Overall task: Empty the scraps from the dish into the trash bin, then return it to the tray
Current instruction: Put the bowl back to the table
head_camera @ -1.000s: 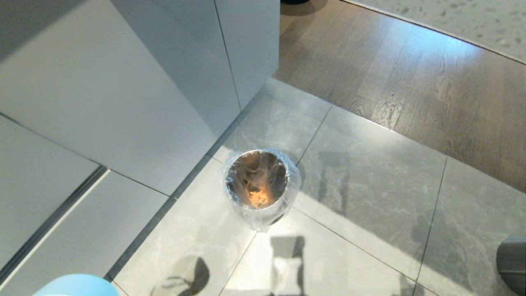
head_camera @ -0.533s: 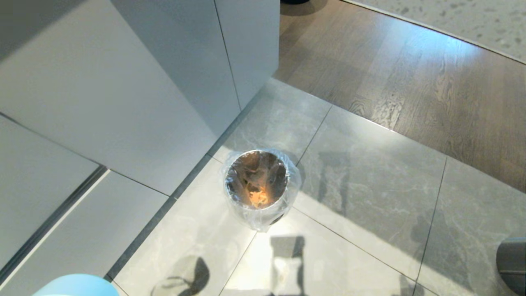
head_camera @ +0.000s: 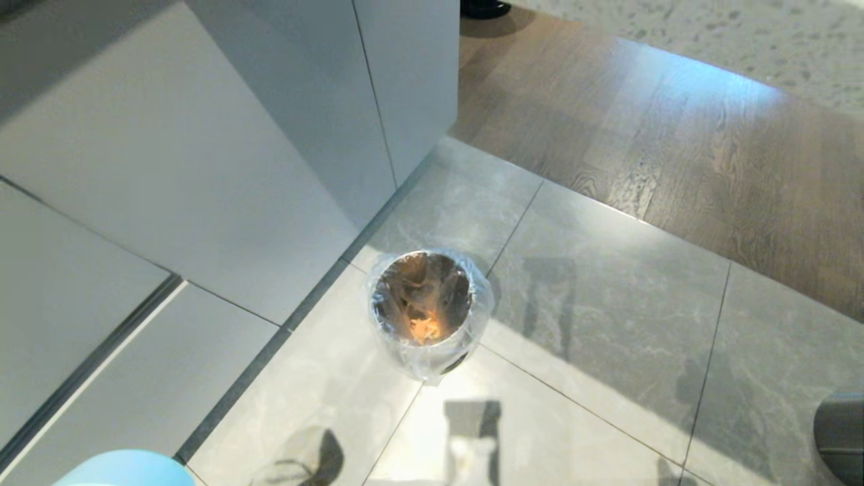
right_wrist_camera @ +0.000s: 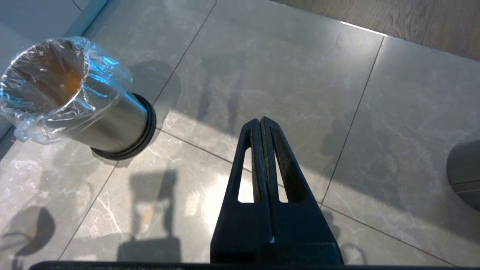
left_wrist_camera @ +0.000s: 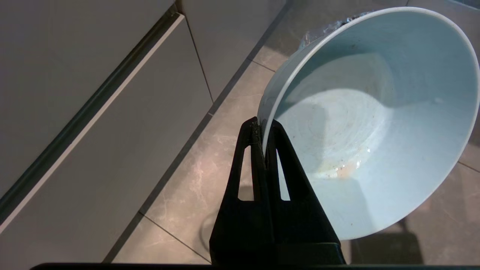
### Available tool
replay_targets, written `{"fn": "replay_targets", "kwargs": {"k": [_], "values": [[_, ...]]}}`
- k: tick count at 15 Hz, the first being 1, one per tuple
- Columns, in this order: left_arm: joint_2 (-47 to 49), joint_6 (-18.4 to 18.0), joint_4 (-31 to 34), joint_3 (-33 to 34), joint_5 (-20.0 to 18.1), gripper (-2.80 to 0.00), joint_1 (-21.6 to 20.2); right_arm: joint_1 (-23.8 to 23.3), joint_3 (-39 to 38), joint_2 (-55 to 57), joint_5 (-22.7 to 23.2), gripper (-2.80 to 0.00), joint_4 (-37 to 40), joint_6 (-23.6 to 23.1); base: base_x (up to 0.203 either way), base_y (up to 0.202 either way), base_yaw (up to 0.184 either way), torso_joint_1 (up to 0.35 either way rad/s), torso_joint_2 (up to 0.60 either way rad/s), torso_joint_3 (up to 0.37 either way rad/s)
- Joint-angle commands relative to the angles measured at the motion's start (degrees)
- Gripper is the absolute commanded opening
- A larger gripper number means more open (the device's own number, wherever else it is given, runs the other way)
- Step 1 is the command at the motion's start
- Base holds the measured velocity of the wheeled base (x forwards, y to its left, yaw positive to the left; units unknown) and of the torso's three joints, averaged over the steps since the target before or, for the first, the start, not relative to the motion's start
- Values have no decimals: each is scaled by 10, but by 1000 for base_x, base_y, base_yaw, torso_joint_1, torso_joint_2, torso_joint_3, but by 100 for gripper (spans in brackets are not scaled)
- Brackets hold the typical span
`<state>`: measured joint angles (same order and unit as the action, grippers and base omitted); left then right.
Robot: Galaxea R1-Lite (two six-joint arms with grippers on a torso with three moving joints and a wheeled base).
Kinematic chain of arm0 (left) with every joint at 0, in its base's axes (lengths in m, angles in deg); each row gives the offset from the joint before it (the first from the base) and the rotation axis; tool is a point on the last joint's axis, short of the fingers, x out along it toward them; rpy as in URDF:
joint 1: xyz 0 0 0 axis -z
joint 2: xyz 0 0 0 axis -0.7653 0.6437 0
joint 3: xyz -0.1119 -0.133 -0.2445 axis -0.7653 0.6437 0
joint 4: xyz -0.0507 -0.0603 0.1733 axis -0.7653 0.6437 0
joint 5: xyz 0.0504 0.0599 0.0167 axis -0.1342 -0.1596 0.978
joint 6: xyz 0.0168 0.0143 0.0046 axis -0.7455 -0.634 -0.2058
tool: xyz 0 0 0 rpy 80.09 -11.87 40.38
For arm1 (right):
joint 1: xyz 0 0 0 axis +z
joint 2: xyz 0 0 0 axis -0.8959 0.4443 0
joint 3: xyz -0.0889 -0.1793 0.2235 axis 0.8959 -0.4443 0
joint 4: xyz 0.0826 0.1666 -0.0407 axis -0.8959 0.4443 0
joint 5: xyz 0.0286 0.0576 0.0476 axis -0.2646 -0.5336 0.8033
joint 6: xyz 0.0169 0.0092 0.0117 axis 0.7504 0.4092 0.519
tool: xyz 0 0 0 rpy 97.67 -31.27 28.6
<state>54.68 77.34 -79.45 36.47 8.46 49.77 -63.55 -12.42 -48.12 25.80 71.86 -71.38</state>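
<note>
My left gripper is shut on the rim of the pale-blue dish, which is tipped on its side over the floor. Its inside holds only a faint greasy smear. The dish's edge shows at the bottom left of the head view. The trash bin, shiny metal with a crinkly clear bag, stands on the grey tiles beside the cabinet. Orange scraps lie at its bottom. In the right wrist view the trash bin is off to the side, and my right gripper is shut and empty above the floor. The tray is out of view.
White cabinet fronts stand close behind the bin. Wooden flooring begins beyond the grey tiles. A grey rounded part sits at the right edge of the head view.
The whole head view has shifted slightly down, so the camera has tilted. The bin, the dish and both grippers keep their places.
</note>
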Motion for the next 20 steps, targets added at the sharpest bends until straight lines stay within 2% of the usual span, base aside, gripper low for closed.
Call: {"fn": "replay_targets", "kwargs": {"k": [1,20], "values": [[0,0,0,0,0,-280,0,0,0,0,0,-280,0,0,0,0,0,5,7,181],[0,-1,1,0,4,-280,0,0,0,0,0,-280,0,0,0,0,0,3,2,201]]}}
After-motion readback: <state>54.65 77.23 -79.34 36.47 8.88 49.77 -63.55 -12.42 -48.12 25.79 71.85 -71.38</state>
